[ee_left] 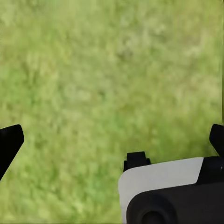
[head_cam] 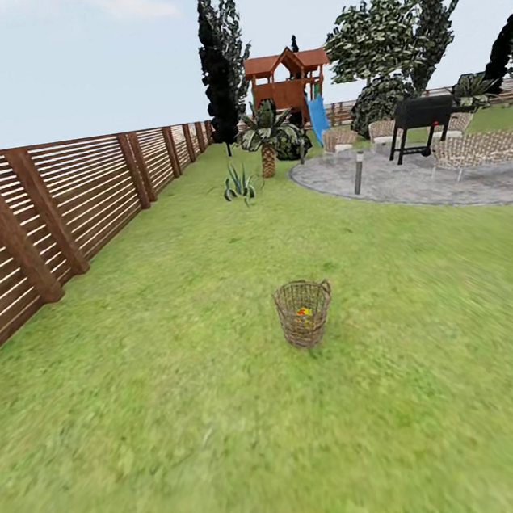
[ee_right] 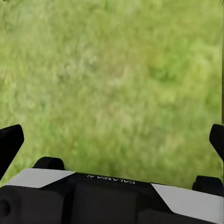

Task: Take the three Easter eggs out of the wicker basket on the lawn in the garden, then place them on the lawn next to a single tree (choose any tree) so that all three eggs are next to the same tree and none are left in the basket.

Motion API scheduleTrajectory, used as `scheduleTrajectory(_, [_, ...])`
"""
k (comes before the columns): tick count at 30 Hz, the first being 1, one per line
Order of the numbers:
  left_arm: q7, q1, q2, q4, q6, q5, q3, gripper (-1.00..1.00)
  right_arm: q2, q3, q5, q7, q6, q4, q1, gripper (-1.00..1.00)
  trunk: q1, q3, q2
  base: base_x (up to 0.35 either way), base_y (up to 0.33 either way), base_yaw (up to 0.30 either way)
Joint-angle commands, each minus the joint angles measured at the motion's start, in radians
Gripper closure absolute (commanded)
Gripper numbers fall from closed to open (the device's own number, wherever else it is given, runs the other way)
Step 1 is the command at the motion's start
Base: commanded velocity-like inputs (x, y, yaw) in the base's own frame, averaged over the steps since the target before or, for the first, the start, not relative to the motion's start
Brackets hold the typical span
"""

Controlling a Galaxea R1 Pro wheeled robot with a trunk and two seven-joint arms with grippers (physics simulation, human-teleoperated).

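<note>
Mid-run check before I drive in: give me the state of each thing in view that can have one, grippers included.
Wicker basket: upright on the lawn, open-topped, not emptied.
Easter eggs: inside the basket, count unclear.
Left gripper: open, empty, over grass.
Right gripper: open, empty, over grass.
Grill: lid closed, standing on the patio.

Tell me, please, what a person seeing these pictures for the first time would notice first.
The eye goes first to the brown wicker basket standing alone on the lawn, in the middle of the head view, with something yellow and red inside it. Next comes the long wooden fence along the left side, running toward a red playhouse with a blue slide far behind. To the right lies a grey patio with a black grill.
</note>
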Motion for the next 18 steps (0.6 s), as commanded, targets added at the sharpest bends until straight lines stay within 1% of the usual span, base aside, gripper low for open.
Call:
scheduleTrajectory(1, [0.005, -0.001, 0.0, 0.001, -0.003, 0.002, -0.009, -1.0, -0.001, 0.001, -0.008, 0.001, 0.006, -0.002, 0.0, -1.0, 0.001, -0.001, -0.001, 0.27, -0.2, 0.068])
scheduleTrajectory(18, [0.005, -0.001, 0.0, 0.001, -0.004, 0.002, -0.01, -1.0, 0.0, 0.004, -0.009, 0.002, 0.006, -0.002, 0.0, -1.0, 0.001, -0.001, -0.001, 0.27, -0.2, 0.01])
